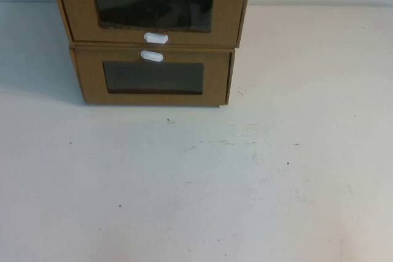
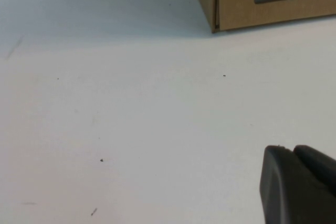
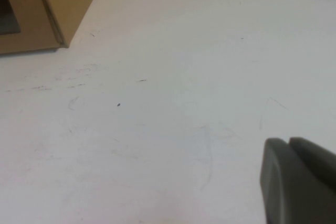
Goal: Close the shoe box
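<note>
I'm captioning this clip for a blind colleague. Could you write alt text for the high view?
Two brown cardboard drawer-style boxes are stacked at the far edge of a white table; the shoe box on top has its white tab below a clear window, and the lower box has its tab above. Neither the left pincer nor the right pincer appears in this view.

I see my left gripper as a dark shape low over the white table, well apart from a brown box corner, probably the lower box.
</note>
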### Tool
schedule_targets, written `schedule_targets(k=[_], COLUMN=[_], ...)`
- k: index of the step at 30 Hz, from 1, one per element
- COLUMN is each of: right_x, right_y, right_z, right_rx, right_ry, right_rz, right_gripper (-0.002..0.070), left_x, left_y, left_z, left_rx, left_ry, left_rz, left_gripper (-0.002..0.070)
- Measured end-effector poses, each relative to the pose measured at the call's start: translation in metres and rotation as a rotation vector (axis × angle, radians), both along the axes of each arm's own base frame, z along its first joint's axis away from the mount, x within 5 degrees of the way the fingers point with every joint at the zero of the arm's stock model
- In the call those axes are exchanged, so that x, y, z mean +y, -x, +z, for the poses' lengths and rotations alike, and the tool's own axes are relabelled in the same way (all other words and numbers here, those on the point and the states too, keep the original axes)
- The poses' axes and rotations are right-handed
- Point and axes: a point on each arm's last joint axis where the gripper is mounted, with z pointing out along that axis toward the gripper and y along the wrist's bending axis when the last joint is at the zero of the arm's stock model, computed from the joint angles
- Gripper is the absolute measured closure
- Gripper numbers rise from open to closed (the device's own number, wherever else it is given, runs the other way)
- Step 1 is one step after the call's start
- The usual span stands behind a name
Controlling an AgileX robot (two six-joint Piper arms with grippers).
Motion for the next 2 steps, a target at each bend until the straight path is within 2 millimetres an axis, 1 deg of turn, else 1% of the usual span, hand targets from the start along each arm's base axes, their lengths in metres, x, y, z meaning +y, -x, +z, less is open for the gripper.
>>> schedule_targets(k=[2], right_x=[0.0000], right_y=[0.0000], right_z=[0.0000], right_rx=[0.000], right_ry=[0.000], right_rz=[0.000], right_gripper=[0.0689], left_x=[0.0000], left_y=[0.0000], left_z=[-0.0001], left_rx=[0.001], left_ry=[0.000], left_rz=[0.000], left_gripper=[0.0680])
